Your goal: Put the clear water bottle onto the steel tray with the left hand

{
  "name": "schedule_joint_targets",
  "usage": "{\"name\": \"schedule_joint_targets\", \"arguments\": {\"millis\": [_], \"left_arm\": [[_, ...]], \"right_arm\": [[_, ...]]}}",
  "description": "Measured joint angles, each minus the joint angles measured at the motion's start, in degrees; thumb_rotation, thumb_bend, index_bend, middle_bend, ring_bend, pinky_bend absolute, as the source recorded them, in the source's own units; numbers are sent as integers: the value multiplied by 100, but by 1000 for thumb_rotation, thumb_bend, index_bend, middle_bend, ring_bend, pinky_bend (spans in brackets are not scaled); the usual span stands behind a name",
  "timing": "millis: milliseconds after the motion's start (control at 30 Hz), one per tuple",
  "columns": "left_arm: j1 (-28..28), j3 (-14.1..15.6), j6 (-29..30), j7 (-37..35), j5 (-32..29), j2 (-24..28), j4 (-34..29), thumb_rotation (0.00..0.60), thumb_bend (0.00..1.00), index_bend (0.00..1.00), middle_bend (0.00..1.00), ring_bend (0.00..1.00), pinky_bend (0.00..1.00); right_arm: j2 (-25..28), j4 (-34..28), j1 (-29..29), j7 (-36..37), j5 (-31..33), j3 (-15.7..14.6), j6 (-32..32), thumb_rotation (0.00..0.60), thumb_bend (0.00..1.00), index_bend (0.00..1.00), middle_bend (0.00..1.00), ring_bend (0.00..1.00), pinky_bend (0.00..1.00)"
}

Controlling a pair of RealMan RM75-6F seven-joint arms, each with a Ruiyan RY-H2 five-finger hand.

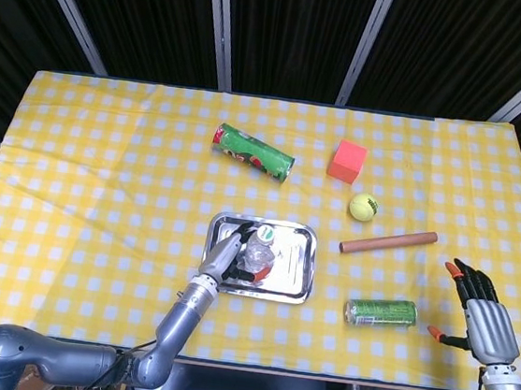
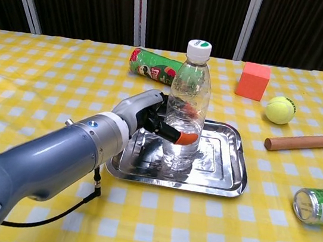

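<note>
A: Head view? 
B: Clear plastic water bottle with white-green cap point(image 1: 260, 251) stands upright on the shiny steel tray point(image 1: 292, 266) — left hand point(image 1: 227, 255) wrapped around it. Right hand point(image 1: 480, 314) rests near the table's edge, fingers apart, holding nothing.
A: Chest view? 
B: Bottle point(image 2: 188, 107) base on the tray point(image 2: 227, 166), left hand point(image 2: 147, 116) gripping its middle — orange fingertips point(image 2: 186, 138) against the plastic.

The bottle point(image 2: 187, 109) is clear, glossy plastic. Under it the tray point(image 2: 226, 172) is shiny, mirror-like metal. At lower left, the arm point(image 2: 41, 164) has a smooth grey sheen. The tablecloth point(image 2: 47, 81) looks like matt checked fabric.
</note>
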Motion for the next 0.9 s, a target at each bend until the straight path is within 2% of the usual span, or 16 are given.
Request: {"name": "schedule_joint_targets", "arguments": {"millis": [133,333,467,700,900], "left_arm": [[83,83,-50,18,200,67,20,600,328,346,288,0,38],[167,168,-200,187,219,292,-152,600,197,129,141,0,0],[228,248,-367,221,273,530,-348,600,156,86,97,0,0],[454,424,-424,124,580,1043,-917,600,154,22,61,0,0],[896,674,-357,-93,890,2093,-1841,600,158,35,69,0,0]], "right_arm": [[-2,-8,2,-10,-2,-6,-11,600,50,37,0,0,0],[-10,-23,18,-53,4,-21,-60,600,49,37,0,0,0],[-13,-23,15,-67,34,-11,-63,600,50,37,0,0,0],[-3,-45,17,-76,33,-13,-71,600,50,37,0,0,0],[-3,-84,18,-137,4,-23,-54,600,50,37,0,0,0]]}}
